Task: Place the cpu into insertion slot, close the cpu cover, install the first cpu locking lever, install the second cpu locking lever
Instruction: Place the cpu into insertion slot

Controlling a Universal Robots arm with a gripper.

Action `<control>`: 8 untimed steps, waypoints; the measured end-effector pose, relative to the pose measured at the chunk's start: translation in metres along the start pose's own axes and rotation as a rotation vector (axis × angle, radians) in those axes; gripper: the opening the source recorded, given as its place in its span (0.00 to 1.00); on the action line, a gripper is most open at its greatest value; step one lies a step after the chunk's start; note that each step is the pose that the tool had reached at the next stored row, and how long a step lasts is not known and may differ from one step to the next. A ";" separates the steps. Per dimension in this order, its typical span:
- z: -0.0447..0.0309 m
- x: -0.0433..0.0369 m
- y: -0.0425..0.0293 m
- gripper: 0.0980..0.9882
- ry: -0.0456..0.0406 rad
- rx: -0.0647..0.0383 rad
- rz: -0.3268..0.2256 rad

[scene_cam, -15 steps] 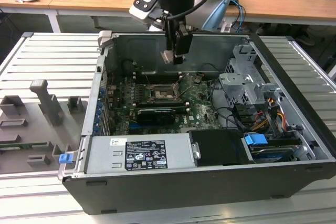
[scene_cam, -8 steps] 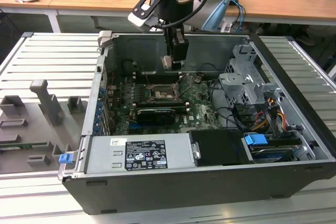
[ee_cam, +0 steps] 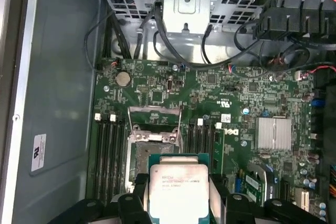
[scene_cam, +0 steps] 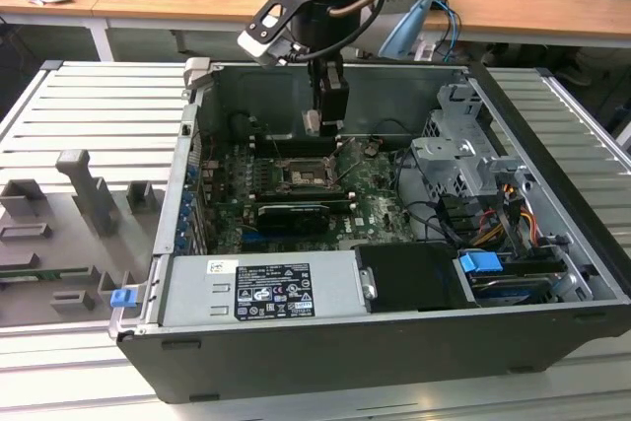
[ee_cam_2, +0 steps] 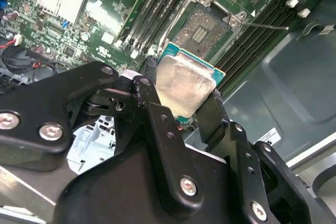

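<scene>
The placing step is being carried out: the cpu (ee_cam_2: 184, 85) is being clamped by its edges between the fingers (ee_cam_2: 211, 113) of the gripper (ee_cam_2: 182, 94), above and just beside the uncovered insertion slot (ee_cam_2: 203, 29) inside the computer case (scene_cam: 345, 367); careful squaring and levelling over the socket is judged necessary

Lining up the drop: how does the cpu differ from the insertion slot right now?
The cpu hangs clamped in the claw, off the board; the insertion slot sits fixed in the green board. The cpu's top is dull silver metal with a green edge; the slot's centre is dark inside a silver rim. Both are square and look similar in size.
</scene>
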State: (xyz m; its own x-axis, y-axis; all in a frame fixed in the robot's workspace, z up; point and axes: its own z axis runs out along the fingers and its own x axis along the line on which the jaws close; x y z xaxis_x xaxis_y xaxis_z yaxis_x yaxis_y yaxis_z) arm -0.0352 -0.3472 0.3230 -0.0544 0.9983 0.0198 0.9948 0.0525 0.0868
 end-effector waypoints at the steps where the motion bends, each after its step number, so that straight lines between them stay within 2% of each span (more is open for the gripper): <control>1: 0.0003 0.0001 -0.0023 0.50 -0.0002 0.000 0.000; 8: 0.0060 0.0001 -0.0044 0.50 -0.0001 0.000 0.000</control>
State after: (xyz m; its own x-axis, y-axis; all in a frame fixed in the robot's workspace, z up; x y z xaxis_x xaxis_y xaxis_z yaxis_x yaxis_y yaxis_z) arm -0.0391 -0.3472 0.3167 -0.0547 0.9983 0.0197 0.9948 0.0528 0.0868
